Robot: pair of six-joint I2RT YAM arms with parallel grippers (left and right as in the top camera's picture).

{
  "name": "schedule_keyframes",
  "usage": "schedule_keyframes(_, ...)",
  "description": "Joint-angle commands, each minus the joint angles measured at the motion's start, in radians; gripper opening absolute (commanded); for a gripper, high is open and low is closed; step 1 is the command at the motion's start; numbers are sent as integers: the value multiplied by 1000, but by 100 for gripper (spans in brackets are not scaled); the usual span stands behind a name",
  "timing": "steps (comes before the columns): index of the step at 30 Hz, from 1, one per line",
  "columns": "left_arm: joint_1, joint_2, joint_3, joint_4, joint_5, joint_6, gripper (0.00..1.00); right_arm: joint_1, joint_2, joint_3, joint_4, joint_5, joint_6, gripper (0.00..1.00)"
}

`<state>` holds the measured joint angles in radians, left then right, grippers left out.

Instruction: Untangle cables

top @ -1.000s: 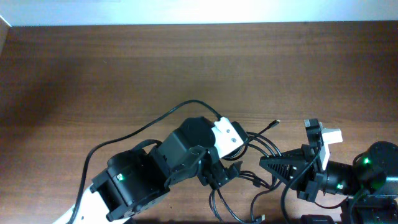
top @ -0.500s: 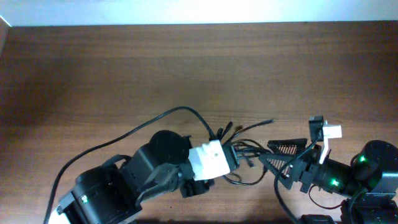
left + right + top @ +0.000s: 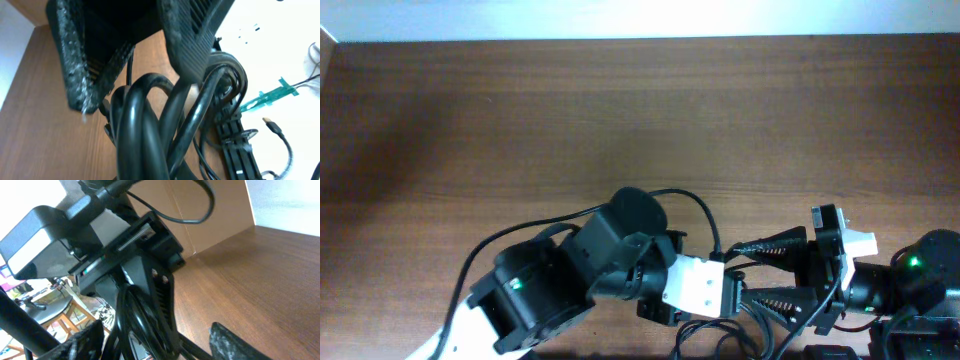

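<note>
The cables are a bunch of thin black cords at the table's front edge. In the left wrist view the bundle runs up between my left fingers. My left gripper is shut on it, just past its white camera block. My right gripper points left and stands open, one finger on each side of the left gripper's tip. In the right wrist view the cables and the left gripper's body hang between the right gripper's spread fingertips. A metal-tipped plug end trails off to the right.
The brown wooden table stretches back to a pale wall. My left arm's own thick black wire loops over the table at the left. The front edge is close below both grippers. A wooden stool and green tape show beyond the table.
My left gripper has shut on the cable bundle and swung right and toward the front edge. The right gripper has opened wide around the left gripper's tip.
</note>
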<state>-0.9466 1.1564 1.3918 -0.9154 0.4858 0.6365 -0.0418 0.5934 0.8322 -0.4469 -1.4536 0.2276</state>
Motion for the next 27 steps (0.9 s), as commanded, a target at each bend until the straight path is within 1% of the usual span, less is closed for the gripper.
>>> schedule_keyframes(1,-2,44,15,44,76,14,0,-5,-3,9,2,-21,-14,60)
schedule_keyframes(2,-2,53,15,48,76,14,0,-5,-3,9,2,-21,-14,43)
schedule_keyframes(4,-2,52,15,52,76,7,0,-5,-3,9,2,-20,-14,21)
schedule_keyframes(5,-2,52,15,55,76,7,0,-5,-3,9,2,-19,-14,12)
schedule_keyframes(7,-2,52,15,73,76,-7,0,-5,-3,9,-3,-16,-14,5)
schedule_keyframes(10,-2,52,15,87,76,-23,0,-5,-3,9,-10,-16,-14,4)
schedule_keyframes(12,-2,51,15,89,76,-46,4,-5,-3,9,-10,-13,-13,4)
schedule_keyframes(13,-2,51,15,88,76,-50,10,-5,-3,9,-10,-11,-11,4)
schedule_keyframes(14,-2,50,15,84,75,-103,30,-5,-3,9,-10,7,-10,4)
schedule_keyframes(15,-2,42,15,54,68,-113,37,-5,-3,9,-10,26,-10,4)
schedule_keyframes(16,-2,30,15,26,68,-113,57,-5,-3,9,-9,32,-10,4)
schedule_keyframes(17,-2,7,15,-9,68,-113,81,-5,-3,9,-9,32,-9,4)
schedule_keyframes(18,-2,-10,15,-32,66,-113,99,-5,-3,9,-5,32,-2,4)
schedule_keyframes(19,-2,-27,15,-53,43,-113,99,-5,-3,9,-4,32,-2,4)
schedule_keyframes(20,-2,-67,15,-74,-23,-144,99,-5,-3,9,3,42,5,4)
schedule_keyframes(21,-2,-91,15,-74,-86,-196,99,-5,-3,9,19,82,62,4)
schedule_keyframes(23,-2,-122,15,-61,-227,-352,99,-5,-3,9,134,95,207,4)
schedule_keyframes(24,-2,-136,15,-42,-292,-457,99,-5,-3,9,197,123,293,4)
schedule_keyframes(26,-2,-147,15,-13,-331,-544,99,-5,-3,9,304,135,377,4)
schedule_keyframes(27,-2,-148,15,6,-354,-598,99,-5,-3,9,406,135,461,4)
